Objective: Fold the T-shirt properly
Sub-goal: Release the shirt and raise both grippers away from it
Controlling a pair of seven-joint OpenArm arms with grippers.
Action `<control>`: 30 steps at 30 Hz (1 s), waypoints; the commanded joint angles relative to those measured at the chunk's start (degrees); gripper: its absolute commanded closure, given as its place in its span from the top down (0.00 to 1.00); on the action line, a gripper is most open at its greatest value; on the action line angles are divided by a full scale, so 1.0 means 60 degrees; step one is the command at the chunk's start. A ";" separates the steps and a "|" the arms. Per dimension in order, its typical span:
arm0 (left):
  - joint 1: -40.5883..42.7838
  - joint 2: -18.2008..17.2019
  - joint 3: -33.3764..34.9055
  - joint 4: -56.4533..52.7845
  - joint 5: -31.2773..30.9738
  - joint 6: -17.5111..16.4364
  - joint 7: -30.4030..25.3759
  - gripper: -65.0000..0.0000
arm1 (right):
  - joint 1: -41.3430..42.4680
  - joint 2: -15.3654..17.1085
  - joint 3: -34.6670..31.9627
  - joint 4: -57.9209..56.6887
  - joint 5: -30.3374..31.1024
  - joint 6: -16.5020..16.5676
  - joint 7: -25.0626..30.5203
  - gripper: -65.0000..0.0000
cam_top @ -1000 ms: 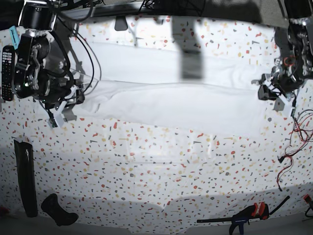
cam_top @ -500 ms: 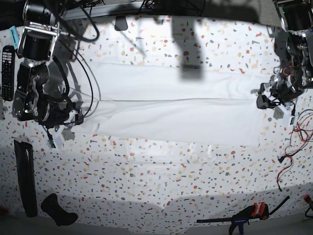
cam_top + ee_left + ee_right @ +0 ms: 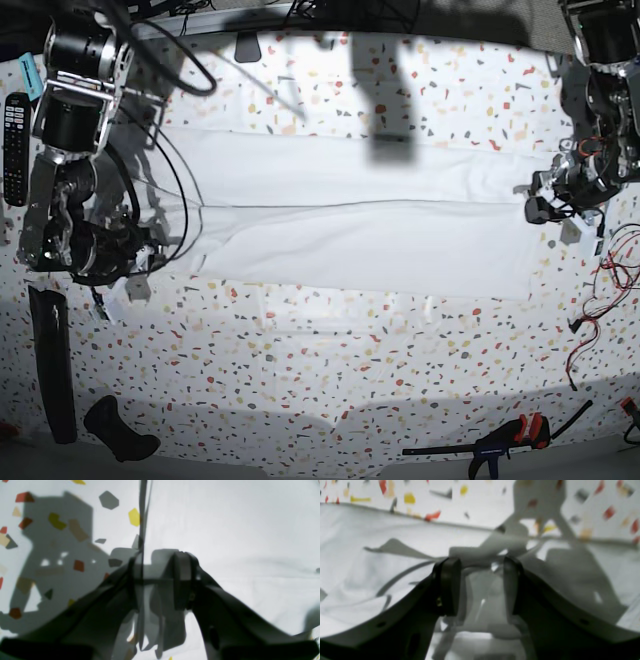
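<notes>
The T-shirt (image 3: 360, 220) lies flat as a long white band across the speckled table, with a lengthwise fold line along its middle. My left gripper (image 3: 550, 210) hovers at the shirt's right end. In the left wrist view its fingers (image 3: 183, 580) stand apart over white cloth (image 3: 237, 542), and a thin grey strip runs past the other finger. My right gripper (image 3: 115, 295) is above the shirt's left end, low over the table. In the right wrist view it (image 3: 480, 585) is open above the wrinkled cloth (image 3: 370, 567), with nothing between the fingers.
A remote control (image 3: 15, 150) lies at the far left edge. A long black piece (image 3: 50, 365) and a black handle (image 3: 120, 430) sit at the front left. A clamp (image 3: 510, 440) lies at the front right. Red wires (image 3: 600, 290) trail along the right edge.
The shirt has settled flat and its front edge lies nearer the front. The right arm has dropped toward the front left, still above the cloth. The left gripper has sunk slightly.
</notes>
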 commanded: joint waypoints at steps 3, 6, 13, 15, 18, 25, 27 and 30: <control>-0.0025 -0.0091 0.0000 0.0306 -0.0022 0.0138 0.0426 0.30 | 0.0270 0.0233 0.0051 0.0561 0.0415 0.0414 0.0109 0.43; -0.0025 -0.0091 0.0000 0.0812 -0.0022 0.0138 0.0430 0.30 | 0.0270 0.0317 0.0051 0.1206 0.0710 0.0414 -0.0262 0.43; -0.0033 -0.0222 0.0000 0.2331 0.0175 0.0135 -0.0208 0.34 | 0.0266 0.0521 0.0127 0.3158 0.1402 0.0414 -0.0667 0.43; -0.0127 -0.0219 0.0000 0.2404 0.0470 0.0135 -0.0273 0.50 | 0.0266 0.0521 0.0255 0.3723 0.1559 0.0414 -0.0856 0.43; -0.0328 -0.0222 0.0000 0.2404 0.0586 0.0124 0.0703 0.70 | 0.0229 0.0517 0.0623 0.4401 0.2189 0.0414 -0.1242 0.43; -0.0324 -0.0663 0.0000 0.2233 -0.0590 -0.0157 0.1002 0.69 | 0.0186 0.0521 0.1545 0.4885 0.3031 0.0414 -0.1293 0.43; -0.0324 -0.0816 0.0000 0.1891 -0.1249 -0.0164 0.1013 0.69 | 0.0153 0.0525 0.1738 0.4991 0.3151 0.0414 -0.1293 0.43; -0.0342 -0.1024 0.0000 0.1086 -0.2605 -0.0310 0.1005 0.69 | -0.0244 0.0517 0.1916 0.5453 0.3147 0.0414 -0.1293 0.43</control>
